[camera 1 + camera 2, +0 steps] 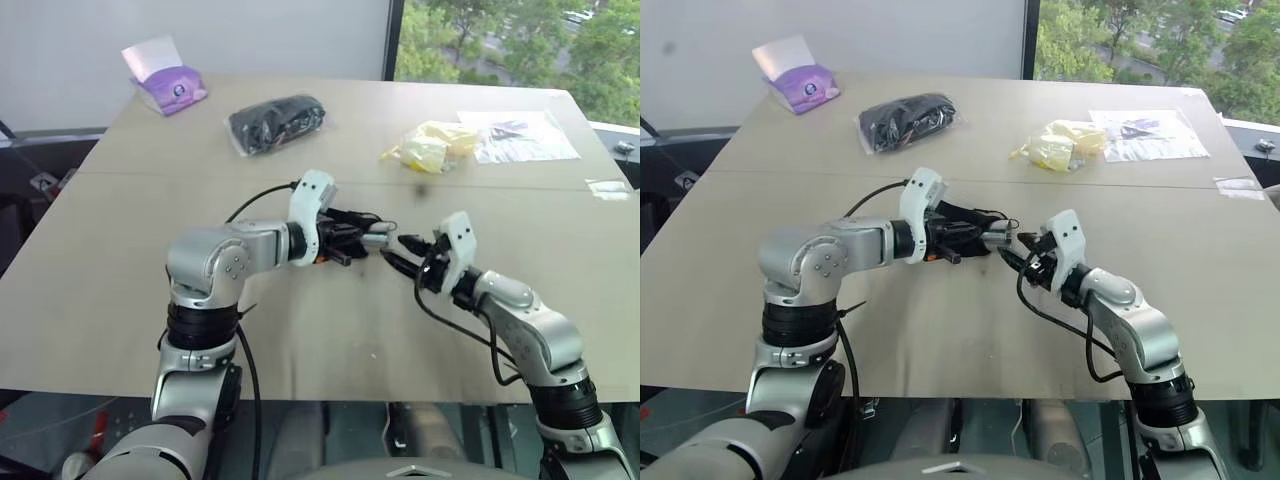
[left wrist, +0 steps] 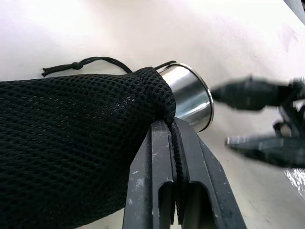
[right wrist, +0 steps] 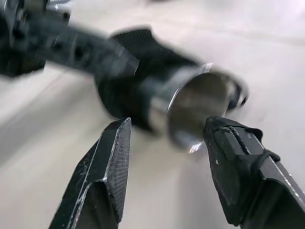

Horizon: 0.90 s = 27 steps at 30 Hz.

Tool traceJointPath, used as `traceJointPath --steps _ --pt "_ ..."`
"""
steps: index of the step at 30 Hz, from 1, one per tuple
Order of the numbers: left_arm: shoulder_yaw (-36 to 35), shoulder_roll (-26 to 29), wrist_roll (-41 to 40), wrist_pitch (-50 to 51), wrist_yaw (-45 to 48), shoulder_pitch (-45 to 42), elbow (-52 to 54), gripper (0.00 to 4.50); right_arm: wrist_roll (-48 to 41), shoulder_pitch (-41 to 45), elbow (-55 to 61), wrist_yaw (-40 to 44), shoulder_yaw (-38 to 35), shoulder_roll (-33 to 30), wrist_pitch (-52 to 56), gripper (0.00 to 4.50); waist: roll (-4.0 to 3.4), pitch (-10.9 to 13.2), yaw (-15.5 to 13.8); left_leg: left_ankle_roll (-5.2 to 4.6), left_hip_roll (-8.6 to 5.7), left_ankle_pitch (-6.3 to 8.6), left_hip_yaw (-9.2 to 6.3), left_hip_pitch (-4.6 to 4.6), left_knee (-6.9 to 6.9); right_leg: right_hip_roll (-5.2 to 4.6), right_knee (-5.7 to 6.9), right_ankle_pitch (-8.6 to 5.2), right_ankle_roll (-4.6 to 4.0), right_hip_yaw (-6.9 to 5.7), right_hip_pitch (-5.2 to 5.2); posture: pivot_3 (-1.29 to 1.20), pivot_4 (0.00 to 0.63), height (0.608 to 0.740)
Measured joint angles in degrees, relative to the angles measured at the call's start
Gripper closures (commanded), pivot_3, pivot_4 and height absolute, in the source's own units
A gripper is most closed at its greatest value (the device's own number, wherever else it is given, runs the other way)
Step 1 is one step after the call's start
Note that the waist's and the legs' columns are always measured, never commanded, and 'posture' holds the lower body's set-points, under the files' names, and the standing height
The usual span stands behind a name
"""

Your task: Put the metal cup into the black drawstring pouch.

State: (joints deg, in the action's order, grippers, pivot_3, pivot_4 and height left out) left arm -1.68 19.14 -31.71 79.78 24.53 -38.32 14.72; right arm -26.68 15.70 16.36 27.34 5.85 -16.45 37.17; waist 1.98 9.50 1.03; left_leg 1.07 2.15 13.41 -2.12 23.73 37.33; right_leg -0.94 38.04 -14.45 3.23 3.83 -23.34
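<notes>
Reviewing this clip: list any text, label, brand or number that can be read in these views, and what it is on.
No text can be read.
Purple tissue pack: a dark round mark, too small to read.
Clear plastic sleeve on the far right of the table: dark print, too small to read.
Metal cup, black drawstring pouch, left gripper and right gripper: no markings seen.

metal cup point(image 2: 188, 98): shiny, rim protruding from pouch | black drawstring pouch point(image 2: 71, 143): mesh, around cup
</notes>
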Motion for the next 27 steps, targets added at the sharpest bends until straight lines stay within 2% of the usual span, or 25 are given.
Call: traceJointPath --steps 2,5,6,11,17,24,27 --pt "0.0 0.0 0.0 -0.2 0.0 0.0 0.1 4.50 0.0 1.8 -3.2 1.0 0.3 1.3 0.0 2.78 0.00 0.0 0.0 0.00 0.00 0.00 0.00 0.01 -0.02 0.00 -0.01 0.00 0.00 0.00 0.00 0.00 0.150 0.740" --pt "0.0 0.0 0.0 -0.3 0.0 0.1 0.4 4.50 0.1 3.7 -5.9 2.8 2.0 2.3 -0.3 4.24 0.00 0.0 0.0 0.00 0.00 0.00 0.01 0.02 -0.02 -0.02 -0.02 0.00 -0.01 0.00 -0.01 0.00 0.150 0.740" --pt "0.0 -0.1 0.0 -0.4 0.0 0.1 0.4 4.50 0.2 4.2 -6.4 3.5 2.5 2.6 -0.4 4.41 0.00 0.0 0.0 0.00 0.00 0.00 0.01 0.03 -0.02 -0.02 -0.02 0.00 -0.01 -0.01 -0.01 0.00 0.150 0.740" --pt "0.0 0.0 -0.1 -1.5 0.4 0.1 0.5 4.50 1.2 5.4 -8.0 5.4 3.3 2.9 -1.9 4.41 -0.01 0.0 0.0 0.00 0.00 0.00 0.01 0.02 -0.02 -0.03 -0.01 0.00 -0.01 -0.01 -0.01 0.00 0.150 0.740" --pt "-0.1 0.1 -2.3 -2.9 2.8 0.1 1.6 4.50 6.0 6.7 -10.6 9.6 8.5 2.8 -7.8 4.41 -0.01 0.0 0.1 0.01 0.00 0.00 0.01 0.01 -0.02 -0.02 0.00 0.00 0.00 -0.01 -0.01 0.00 0.150 0.740" --pt "-0.6 -0.3 -5.3 -2.7 3.2 0.3 2.7 4.50 15.0 13.0 -23.5 10.5 12.8 7.6 -21.7 4.41 -0.01 0.0 0.6 0.02 -0.01 -0.01 0.00 0.01 -0.02 -0.04 0.00 0.01 -0.01 -0.02 -0.01 0.00 0.150 0.740" --pt "-0.7 0.7 -5.5 -3.1 2.9 0.7 2.7 4.50 19.0 14.0 -26.6 10.6 14.1 6.8 -25.2 3.61 -0.02 0.0 0.6 0.04 -0.02 -0.02 0.00 0.03 -0.02 -0.07 -0.01 0.01 -0.01 -0.02 -0.01 0.00 0.150 0.740"
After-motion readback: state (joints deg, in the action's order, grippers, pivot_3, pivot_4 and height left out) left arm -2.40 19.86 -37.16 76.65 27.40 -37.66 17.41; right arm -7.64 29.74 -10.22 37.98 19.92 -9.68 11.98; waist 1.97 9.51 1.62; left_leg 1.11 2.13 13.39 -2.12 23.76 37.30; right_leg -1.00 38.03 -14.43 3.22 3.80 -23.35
